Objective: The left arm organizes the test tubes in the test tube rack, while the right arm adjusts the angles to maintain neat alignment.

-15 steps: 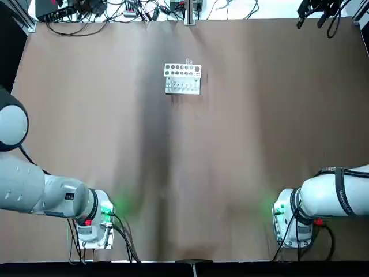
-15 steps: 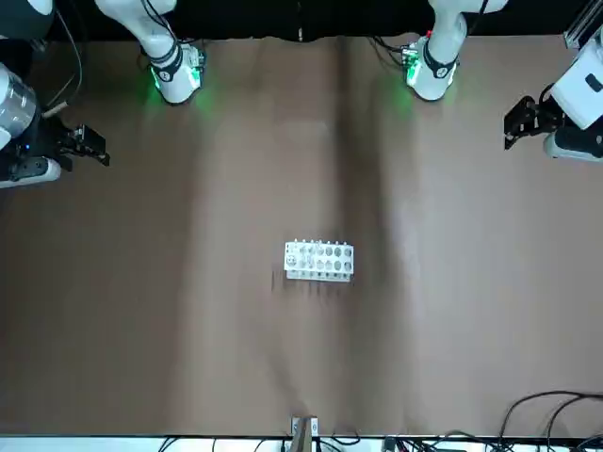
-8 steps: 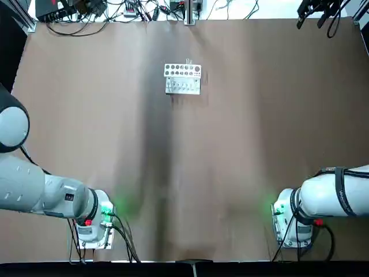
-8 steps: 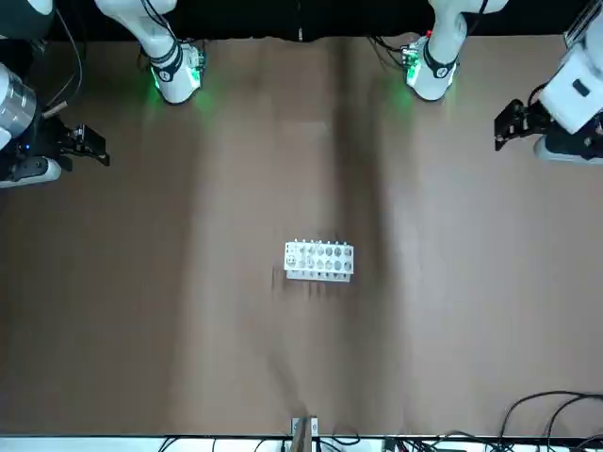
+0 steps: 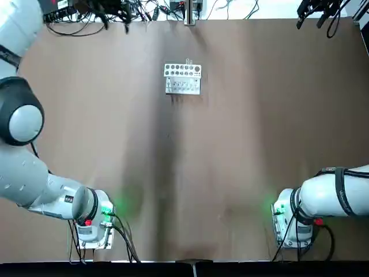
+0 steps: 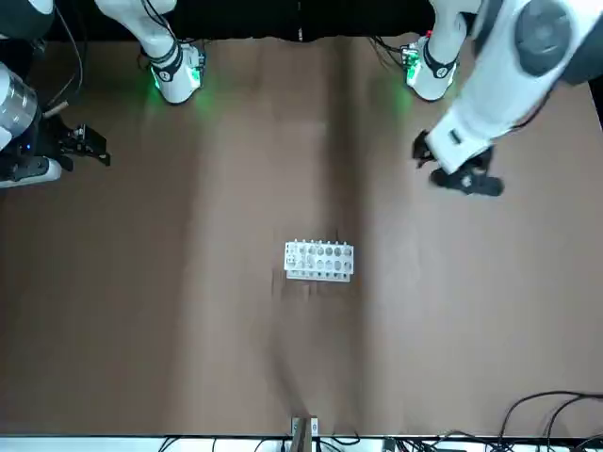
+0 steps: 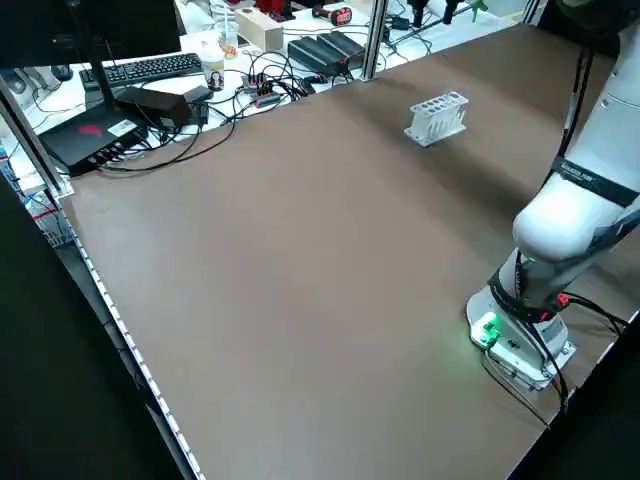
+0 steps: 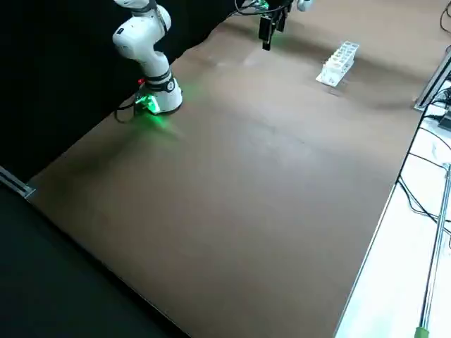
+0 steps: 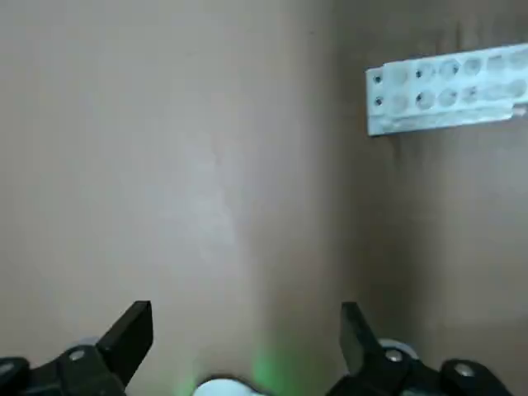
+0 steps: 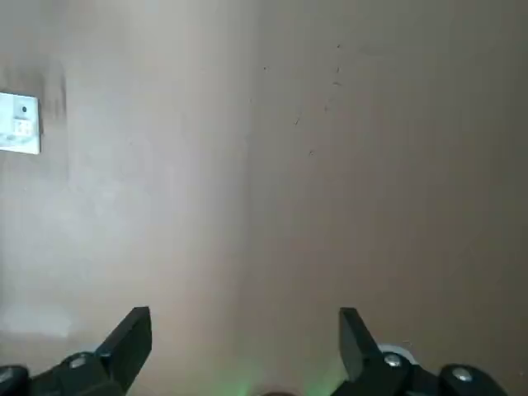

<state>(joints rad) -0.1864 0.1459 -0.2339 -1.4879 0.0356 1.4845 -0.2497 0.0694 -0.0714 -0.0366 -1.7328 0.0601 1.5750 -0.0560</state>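
My left end effector (image 9: 247, 322), fingers apart and empty, has swung inward from 9 o'clock; the rack (image 5: 183, 86) is unmoved near 12. Its glass test tubes (image 5: 189, 61) should be light, stiff, slick, brittle: pinch 1 gently by its upper end. My right end effector (image 10: 246, 326) idles at 2.

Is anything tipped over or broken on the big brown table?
Nothing stands out. The little white rack stands upright on the table, with no spill or break that I can see. The left gripper is open above the table, and the right gripper waits open off to its side.
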